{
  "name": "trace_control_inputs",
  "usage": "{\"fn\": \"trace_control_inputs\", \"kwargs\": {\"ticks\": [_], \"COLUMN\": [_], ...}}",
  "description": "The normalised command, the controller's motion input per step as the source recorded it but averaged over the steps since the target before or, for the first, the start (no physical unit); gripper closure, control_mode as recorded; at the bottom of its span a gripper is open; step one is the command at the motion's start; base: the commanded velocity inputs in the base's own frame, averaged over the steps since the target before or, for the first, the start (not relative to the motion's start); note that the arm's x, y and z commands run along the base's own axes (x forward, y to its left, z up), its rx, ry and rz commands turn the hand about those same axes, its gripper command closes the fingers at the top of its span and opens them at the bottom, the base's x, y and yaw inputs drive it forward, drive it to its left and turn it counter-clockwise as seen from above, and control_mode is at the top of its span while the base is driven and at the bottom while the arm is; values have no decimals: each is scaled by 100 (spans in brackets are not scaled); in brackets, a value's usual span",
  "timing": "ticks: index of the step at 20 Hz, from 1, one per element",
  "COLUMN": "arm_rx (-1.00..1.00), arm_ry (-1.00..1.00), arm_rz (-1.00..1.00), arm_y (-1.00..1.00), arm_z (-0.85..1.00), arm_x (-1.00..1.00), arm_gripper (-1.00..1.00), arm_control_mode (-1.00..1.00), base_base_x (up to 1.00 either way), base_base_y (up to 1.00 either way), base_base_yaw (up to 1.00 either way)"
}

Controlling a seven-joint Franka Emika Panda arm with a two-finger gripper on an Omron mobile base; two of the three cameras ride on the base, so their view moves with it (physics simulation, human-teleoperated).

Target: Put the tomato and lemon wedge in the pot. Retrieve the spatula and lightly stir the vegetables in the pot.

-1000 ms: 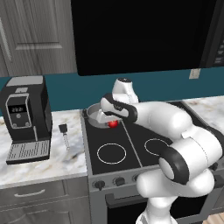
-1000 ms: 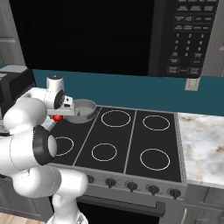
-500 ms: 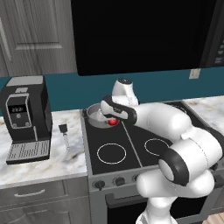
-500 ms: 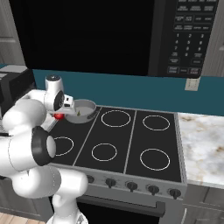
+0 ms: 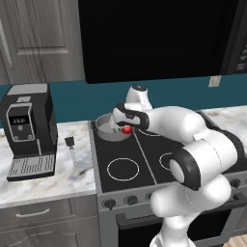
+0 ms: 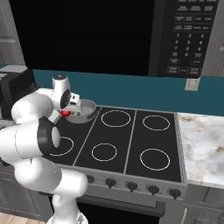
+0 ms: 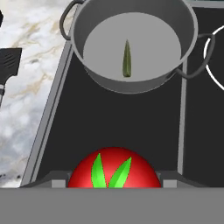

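Observation:
My gripper [image 7: 113,183] is shut on the small red tomato [image 7: 114,168] with its green stem leaves facing the camera. It hangs above the black stovetop just short of the grey pot [image 7: 131,86]. A thin olive-green lemon wedge [image 7: 127,59] lies on the pot's floor. In the left base view the tomato [image 5: 127,129] sits at the pot's [image 5: 102,123] right rim. From the right side the tomato [image 6: 65,113] hangs left of the pot [image 6: 87,114]. The spatula [image 5: 71,147] lies on the marble counter; its black head [image 7: 8,61] shows at the hand view's left.
A black coffee machine [image 5: 29,130] stands on the counter left of the stove. White burner rings [image 5: 123,169] mark the stovetop [image 6: 131,144]. A microwave [image 6: 188,35] hangs above at the right, and a marble counter [image 6: 203,148] continues right of the stove.
The gripper with the tomato has crept a little up and toward the pot. Pot, wedge and spatula have stayed put.

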Motion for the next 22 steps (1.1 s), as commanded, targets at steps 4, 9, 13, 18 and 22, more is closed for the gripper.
{"fn": "trace_control_inputs", "kwargs": {"ticks": [4,9,13,18,22], "arm_rx": [0,0,0,0,-1], "arm_ry": [0,1,1,5,5], "arm_rz": [-4,-3,-3,-2,-2], "arm_y": [-2,0,0,0,0], "arm_z": [-4,-6,-6,-33,-10], "arm_x": [44,43,41,26,22], "arm_gripper": [100,100,100,100,100], "arm_control_mode": [-100,-100,-100,-100,-100], "base_base_x": [0,0,0,0,0], "base_base_y": [0,0,0,0,0], "base_base_yaw": [0,0,0,0,0]}}
